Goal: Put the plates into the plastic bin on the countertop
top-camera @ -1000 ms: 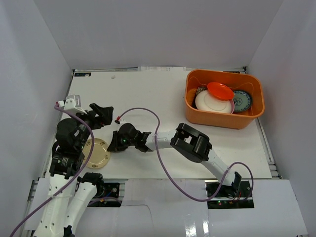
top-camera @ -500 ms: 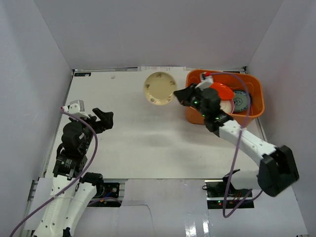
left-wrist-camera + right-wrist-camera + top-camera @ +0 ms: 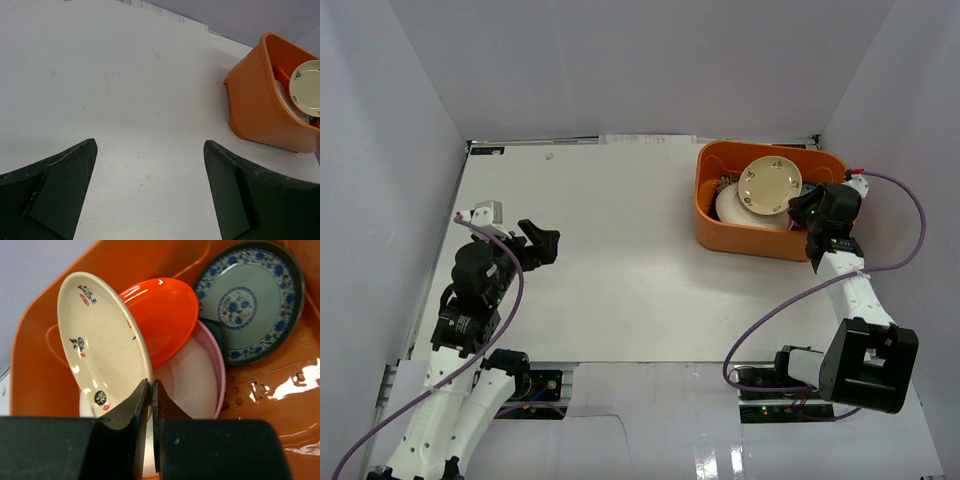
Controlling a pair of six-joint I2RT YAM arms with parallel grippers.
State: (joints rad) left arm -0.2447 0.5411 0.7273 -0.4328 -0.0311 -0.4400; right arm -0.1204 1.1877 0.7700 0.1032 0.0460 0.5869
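Observation:
The orange plastic bin (image 3: 708, 225) stands at the far right of the white countertop (image 3: 610, 260). My right gripper (image 3: 150, 386) is shut on the rim of the round cream plate (image 3: 100, 340) and holds it tilted over the bin, above the pink plate (image 3: 195, 380), the small orange-red dish (image 3: 167, 315) and the blue-green patterned dish (image 3: 247, 295). The cream plate (image 3: 769, 185) also shows in the top view. My left gripper (image 3: 542, 243) is open and empty over the left of the countertop; its fingers (image 3: 55, 190) frame bare surface.
Pale walls enclose the countertop on three sides. The bin (image 3: 260, 105) also shows at the right of the left wrist view. The right arm's purple cable (image 3: 910, 235) loops beside the bin's right end.
My right gripper carried the cream plate from the near left of the countertop across to above the bin. The left arm shifted slightly and stays open.

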